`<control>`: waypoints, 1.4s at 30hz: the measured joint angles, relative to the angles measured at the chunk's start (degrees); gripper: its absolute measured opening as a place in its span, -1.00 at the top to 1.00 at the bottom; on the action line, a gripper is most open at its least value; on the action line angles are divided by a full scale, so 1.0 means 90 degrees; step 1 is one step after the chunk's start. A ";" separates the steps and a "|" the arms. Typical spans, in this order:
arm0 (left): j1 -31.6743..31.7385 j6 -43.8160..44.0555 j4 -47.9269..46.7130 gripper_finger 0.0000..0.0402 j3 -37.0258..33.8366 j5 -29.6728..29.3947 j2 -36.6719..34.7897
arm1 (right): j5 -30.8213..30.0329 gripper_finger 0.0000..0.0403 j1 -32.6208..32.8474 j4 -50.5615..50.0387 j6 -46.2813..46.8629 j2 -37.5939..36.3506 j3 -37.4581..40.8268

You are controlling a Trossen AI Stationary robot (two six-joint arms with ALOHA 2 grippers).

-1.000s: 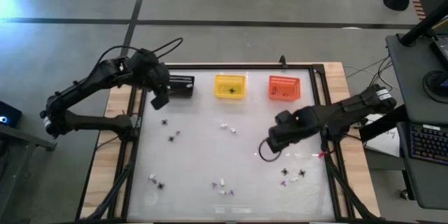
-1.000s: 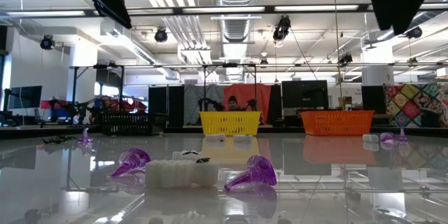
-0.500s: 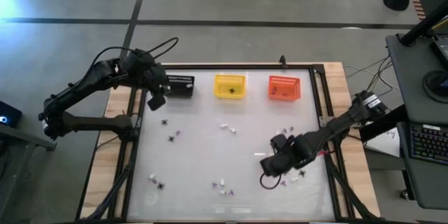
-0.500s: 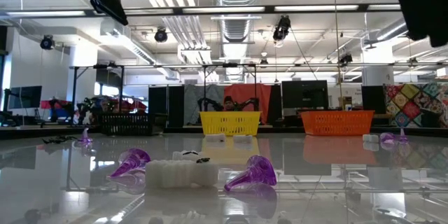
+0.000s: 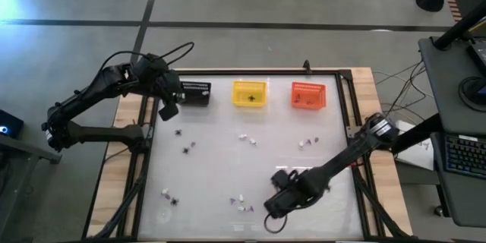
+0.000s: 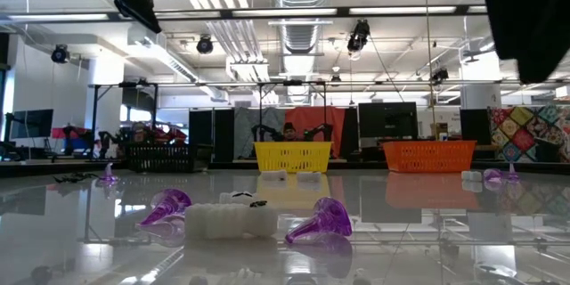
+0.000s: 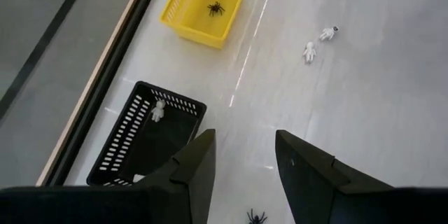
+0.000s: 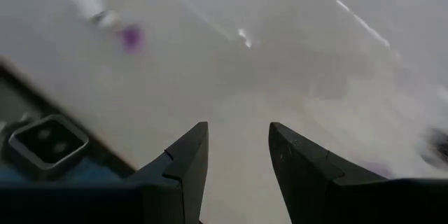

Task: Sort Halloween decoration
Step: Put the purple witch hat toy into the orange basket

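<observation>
Right gripper (image 5: pixel 272 206) now swung to near edge, spread, empty, beside purple and white trinkets (image 5: pixel 241 202), left gripper (image 5: pixel 170 109) spread by black basket (image 5: pixel 195 93).

White glossy table (image 5: pixel 220 159) with baskets and scattered trinkets

Black basket (image 5: pixel 195 93), yellow basket (image 5: pixel 250 93) and orange basket (image 5: pixel 308 95) line the far edge; white bits (image 5: pixel 247 138), black spiders (image 5: pixel 178 131) and purple bits (image 5: pixel 233 200) lie scattered nearer the front.

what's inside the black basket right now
The black basket holds one white trinket at its right-hand end. The basket's near end is hidden by the left pincer.
</observation>
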State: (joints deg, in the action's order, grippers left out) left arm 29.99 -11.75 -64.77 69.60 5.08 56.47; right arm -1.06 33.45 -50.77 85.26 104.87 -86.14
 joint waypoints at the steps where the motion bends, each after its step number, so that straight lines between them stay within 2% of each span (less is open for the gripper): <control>1: -0.0002 0.0001 -0.0020 0.34 0.0000 0.0000 -0.0004 | -0.0001 0.29 -0.0012 0.0069 -0.0293 0.0115 -0.0120; 6: -0.0002 0.0000 -0.0143 0.34 0.0000 0.0000 -0.0012 | -0.0074 0.29 -0.0052 0.0121 -0.1708 0.0601 -0.0714; 10: -0.0002 0.0002 -0.0310 0.34 0.0000 0.0002 -0.0012 | -0.0376 0.29 -0.0053 0.0181 -0.2904 0.0989 -0.1129; 13: 0.0000 0.0018 -0.0386 0.34 0.0000 0.0002 -0.0017 | -0.0391 0.29 -0.0086 0.0183 -0.3421 0.1289 -0.1483; 23: -0.0002 0.0024 -0.0503 0.34 0.0000 0.0007 -0.0074 | -0.0355 0.29 -0.0345 0.0124 -0.3374 0.2136 -0.2448; 29: -0.0002 0.0026 -0.0693 0.34 0.0000 0.0009 -0.0168 | -0.0335 0.29 -0.0400 -0.0426 -0.3177 0.2489 -0.2930; 42: -0.0002 0.0106 -0.0734 0.34 0.0000 0.0007 -0.0428 | -0.0173 0.29 -0.0502 -0.0473 -0.2887 0.2648 -0.2982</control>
State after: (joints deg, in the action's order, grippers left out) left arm 29.98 -10.79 -71.37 69.60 5.15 52.61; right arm -2.61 28.93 -55.02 59.28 128.70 -112.97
